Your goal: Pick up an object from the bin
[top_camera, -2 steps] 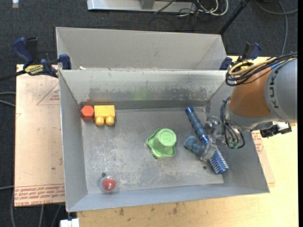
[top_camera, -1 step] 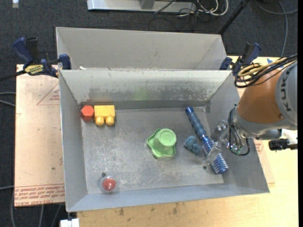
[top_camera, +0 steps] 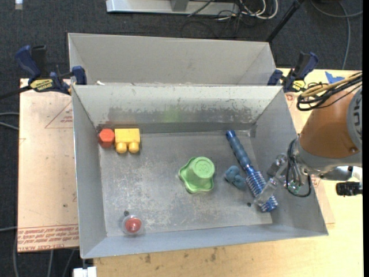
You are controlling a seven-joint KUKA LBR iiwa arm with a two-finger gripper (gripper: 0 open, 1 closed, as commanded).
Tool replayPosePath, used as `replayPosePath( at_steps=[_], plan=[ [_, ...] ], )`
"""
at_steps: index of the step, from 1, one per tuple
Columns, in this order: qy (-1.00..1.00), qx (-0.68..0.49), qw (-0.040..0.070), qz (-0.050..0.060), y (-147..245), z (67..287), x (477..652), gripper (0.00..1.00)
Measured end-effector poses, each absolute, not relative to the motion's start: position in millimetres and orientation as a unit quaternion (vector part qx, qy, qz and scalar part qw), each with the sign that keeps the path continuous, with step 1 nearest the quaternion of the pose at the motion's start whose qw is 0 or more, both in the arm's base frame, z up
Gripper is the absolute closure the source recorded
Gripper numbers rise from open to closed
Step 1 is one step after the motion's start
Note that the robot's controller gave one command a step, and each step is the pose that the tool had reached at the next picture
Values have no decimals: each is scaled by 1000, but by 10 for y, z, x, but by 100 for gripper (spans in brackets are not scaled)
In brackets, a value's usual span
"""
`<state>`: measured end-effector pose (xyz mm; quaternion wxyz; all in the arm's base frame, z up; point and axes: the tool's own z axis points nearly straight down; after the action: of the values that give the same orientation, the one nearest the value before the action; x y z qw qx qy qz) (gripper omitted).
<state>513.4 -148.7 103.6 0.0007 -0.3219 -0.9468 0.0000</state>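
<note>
Here I am, down in the right-hand side of the bin (top_camera: 173, 105). My tool (top_camera: 275, 184) sits low by the sloping right wall, and the orange cover (top_camera: 328, 133) on my arm bulks behind it, out over the rim. Open or closed? I can't tell; the tool's end is a jumble of metal and cable against the grey.

Closest to me is the blue brush (top_camera: 245, 163). It lies flat on the bin floor at a slant, with the smooth handle pointing to the far wall and the bristled end pointing my way. That bristled end is just beside my tool, touching or a hair apart, I can't say which. Right below the tool, toward the near wall, there's a small blue-and-white bit (top_camera: 268, 204). Whether it belongs to the brush, I can't tell.

On the brush's left, pressed up against it, lies a blue-grey lump (top_camera: 233, 176). Beyond that, mid-floor, stands a green cup (top_camera: 198, 175), apparently mouth down.

Well apart from me, in the far-left corner, a yellow block (top_camera: 127, 139) and an orange block (top_camera: 106, 137) sit side by side, touching. A red ball (top_camera: 132, 224) lies alone in the near-left corner.
</note>
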Motion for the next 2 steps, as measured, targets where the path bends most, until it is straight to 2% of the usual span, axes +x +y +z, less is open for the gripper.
replayPosePath(
  at_steps=[1, 2],
  plan=[
    [-888, -460, 1, -9, -1342, 732, 5170, 0],
    [-889, -457, 3, -11, -1309, 731, 5177, 0]
  ],
)
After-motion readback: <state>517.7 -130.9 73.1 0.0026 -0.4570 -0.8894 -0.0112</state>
